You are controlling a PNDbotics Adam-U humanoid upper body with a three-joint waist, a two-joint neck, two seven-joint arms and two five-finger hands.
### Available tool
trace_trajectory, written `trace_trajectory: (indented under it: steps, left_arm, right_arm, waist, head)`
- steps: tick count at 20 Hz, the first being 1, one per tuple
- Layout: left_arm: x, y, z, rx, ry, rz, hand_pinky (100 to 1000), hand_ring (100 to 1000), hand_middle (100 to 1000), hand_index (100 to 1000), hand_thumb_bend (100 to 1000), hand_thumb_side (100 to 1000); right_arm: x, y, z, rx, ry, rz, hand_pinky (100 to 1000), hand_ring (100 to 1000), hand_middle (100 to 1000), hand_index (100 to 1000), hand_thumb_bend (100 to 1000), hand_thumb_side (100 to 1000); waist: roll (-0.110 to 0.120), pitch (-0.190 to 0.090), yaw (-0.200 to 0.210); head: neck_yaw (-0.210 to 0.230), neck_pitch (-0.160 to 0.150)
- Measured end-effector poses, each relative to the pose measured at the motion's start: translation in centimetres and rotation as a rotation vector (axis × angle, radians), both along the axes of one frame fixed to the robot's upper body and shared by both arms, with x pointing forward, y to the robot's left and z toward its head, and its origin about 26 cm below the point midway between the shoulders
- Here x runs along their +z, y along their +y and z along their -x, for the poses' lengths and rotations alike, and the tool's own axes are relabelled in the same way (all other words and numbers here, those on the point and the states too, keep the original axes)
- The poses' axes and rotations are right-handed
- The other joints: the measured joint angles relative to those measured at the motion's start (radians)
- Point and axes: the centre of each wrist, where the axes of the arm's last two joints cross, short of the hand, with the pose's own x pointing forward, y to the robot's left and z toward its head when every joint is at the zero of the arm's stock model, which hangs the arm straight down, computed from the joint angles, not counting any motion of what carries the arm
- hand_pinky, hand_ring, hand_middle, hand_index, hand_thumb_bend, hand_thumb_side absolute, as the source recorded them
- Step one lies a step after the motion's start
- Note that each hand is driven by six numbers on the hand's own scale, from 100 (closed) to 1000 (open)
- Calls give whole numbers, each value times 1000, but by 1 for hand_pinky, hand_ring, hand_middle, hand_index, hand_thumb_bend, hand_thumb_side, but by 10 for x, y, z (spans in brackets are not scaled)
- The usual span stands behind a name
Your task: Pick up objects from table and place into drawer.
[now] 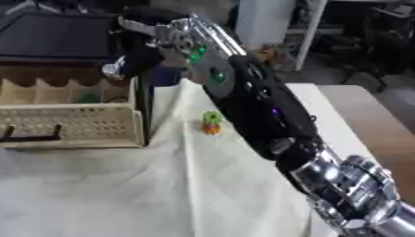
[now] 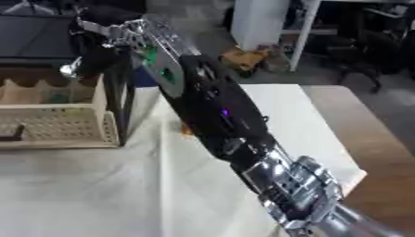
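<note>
My right arm crosses the picture from the lower right to the upper left. Its hand [image 1: 139,48] hangs over the right rear corner of the open beige drawer [image 1: 73,125], which has a perforated front and a dark handle [image 1: 32,135]. A silver tip [image 1: 113,69] points down from the hand toward the drawer; I cannot make out whether anything is held. A small green and orange toy [image 1: 210,122] stands on the cream cloth [image 1: 162,185], right of the drawer and just beside my forearm. Something greenish [image 1: 85,97] lies inside the drawer.
The drawer comes out of a dark cabinet [image 1: 57,37] at the upper left. Right of the cloth are a white tabletop [image 1: 320,99] and a brown wooden surface [image 1: 381,129]. White furniture legs [image 1: 259,23] and floor clutter lie beyond the table.
</note>
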Motion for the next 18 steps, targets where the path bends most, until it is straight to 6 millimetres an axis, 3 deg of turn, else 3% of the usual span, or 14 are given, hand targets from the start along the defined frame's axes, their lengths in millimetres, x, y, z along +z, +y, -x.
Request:
trace_trajectory:
  steps: [8, 18]
  left_arm:
    - [0, 0, 0, -1, 0, -2, 318, 335, 352, 570, 100, 1000]
    - [-1, 0, 0, 0, -4, 2, 316, 335, 352, 570, 100, 1000]
  right_arm:
    - [11, -4, 5, -10, -41, -66, 518, 552, 433, 685, 412, 687]
    - [45, -24, 40, -4, -161, -261, 507, 535, 427, 685, 442, 732]
  waist:
    - [1, 0, -5]
    - [13, 0, -15]
  head:
    - [1, 0]
    - [12, -7]
